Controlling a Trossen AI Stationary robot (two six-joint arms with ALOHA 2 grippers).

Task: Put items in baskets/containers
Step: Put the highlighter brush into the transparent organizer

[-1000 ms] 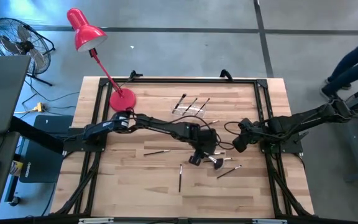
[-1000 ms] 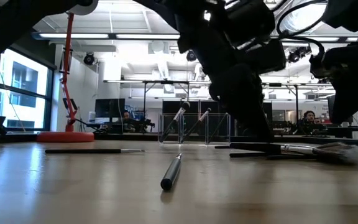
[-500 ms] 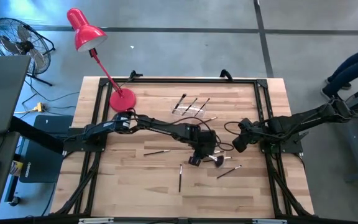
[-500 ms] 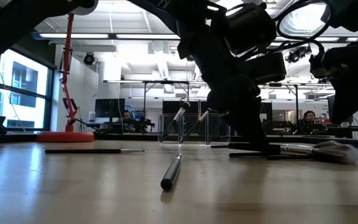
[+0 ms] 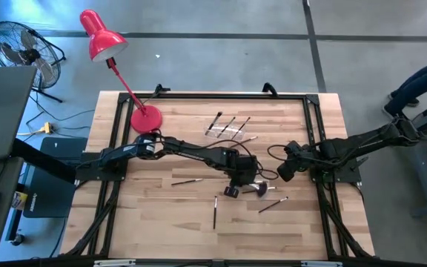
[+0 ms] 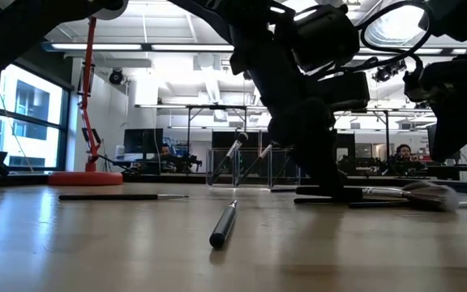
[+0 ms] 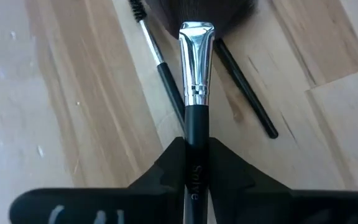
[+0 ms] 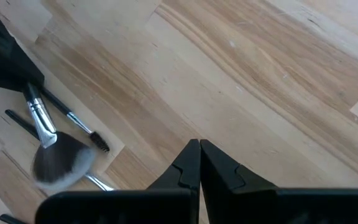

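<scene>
Three brushes (image 5: 228,124) stand in the clear holder (image 5: 232,132) at twelve o'clock on the worktop (image 5: 169,222) — several more lie loose. Left gripper (image 5: 234,190), centre, has its jaws clamped on a fan brush (image 7: 196,93); right gripper (image 5: 282,174) waits at three o'clock, jaws together.

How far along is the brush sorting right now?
Three brushes already stand in the clear holder. The left claw is shut on the fan brush mid-table; the right claw waits shut nearby. Several loose brushes lie on the table, so most of the job remains.
</scene>
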